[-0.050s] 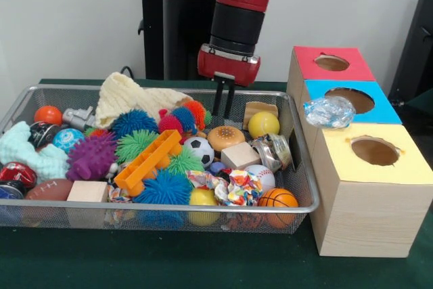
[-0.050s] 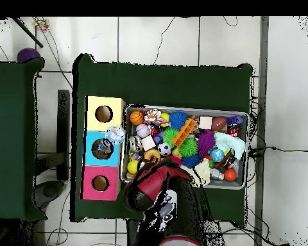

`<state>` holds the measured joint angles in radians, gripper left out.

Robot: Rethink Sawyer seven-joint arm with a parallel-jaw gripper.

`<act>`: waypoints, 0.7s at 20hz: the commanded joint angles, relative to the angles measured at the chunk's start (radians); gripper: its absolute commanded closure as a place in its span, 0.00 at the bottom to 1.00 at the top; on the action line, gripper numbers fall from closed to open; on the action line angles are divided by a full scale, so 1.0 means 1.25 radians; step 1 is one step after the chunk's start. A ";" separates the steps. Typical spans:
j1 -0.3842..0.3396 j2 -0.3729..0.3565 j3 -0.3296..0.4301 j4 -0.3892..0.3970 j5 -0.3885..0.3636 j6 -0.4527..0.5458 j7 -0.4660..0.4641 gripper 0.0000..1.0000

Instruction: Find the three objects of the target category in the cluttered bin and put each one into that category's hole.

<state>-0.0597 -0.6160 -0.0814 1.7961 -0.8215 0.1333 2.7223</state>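
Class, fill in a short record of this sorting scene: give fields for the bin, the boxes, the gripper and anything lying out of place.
bin: wire mesh bin, crowded with balls, spiky toys, wooden blocks and cloth
boxes: red box, blue box, yellow box, in a row beside the bin, each with a round hole on top
gripper: gripper hangs over the bin's far side, holding nothing
out of place: crinkled silver wrapper resting on the blue box's edge

Wire-mesh bin (wooden boxes)

One bin, three holed boxes, some wooden blocks
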 commanded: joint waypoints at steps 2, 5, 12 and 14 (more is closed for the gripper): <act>0.046 -0.010 0.020 -0.092 0.076 0.126 0.011 1.00; 0.067 -0.020 0.007 -0.083 0.092 0.127 0.023 1.00; 0.106 -0.028 -0.020 -0.071 0.116 0.127 0.038 1.00; 0.109 -0.028 -0.022 -0.073 0.121 0.129 0.032 1.00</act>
<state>0.0642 -0.6531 -0.0923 1.7647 -0.7225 0.1828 2.7223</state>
